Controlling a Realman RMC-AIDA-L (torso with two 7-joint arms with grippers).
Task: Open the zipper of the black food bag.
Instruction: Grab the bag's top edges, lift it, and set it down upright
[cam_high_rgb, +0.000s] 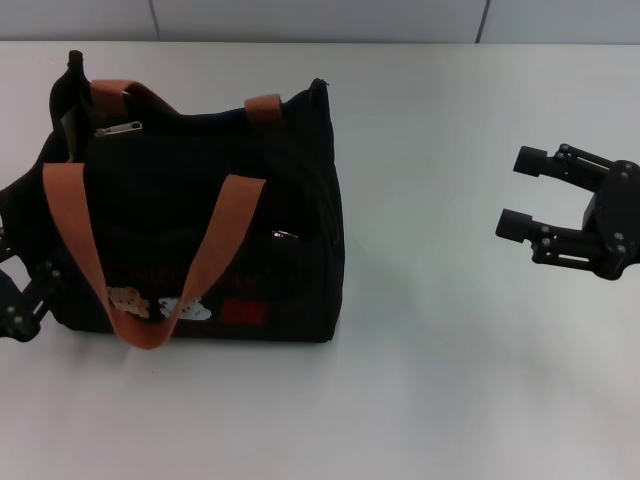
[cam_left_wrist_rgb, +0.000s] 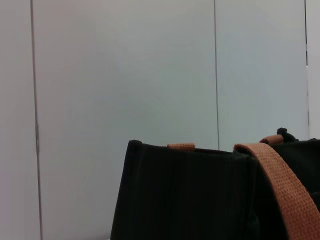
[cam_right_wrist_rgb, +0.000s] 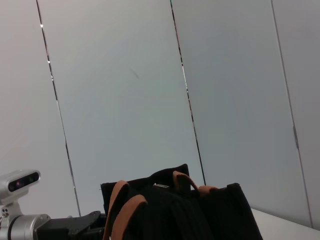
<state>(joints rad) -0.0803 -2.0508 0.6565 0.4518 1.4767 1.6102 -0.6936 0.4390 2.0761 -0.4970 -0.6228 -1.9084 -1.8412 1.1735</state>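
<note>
Your left gripper (cam_high_rgb: 20, 290) braces the black food bag (cam_high_rgb: 200, 220), grip hidden, so your wide-open, empty right gripper (cam_high_rgb: 520, 195) can reach the zipper (cam_high_rgb: 118, 128).

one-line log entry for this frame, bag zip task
stage: pre-contact | black food bag upright on table | zipper pull at left end | left gripper beside bag | right gripper open, off right
</note>
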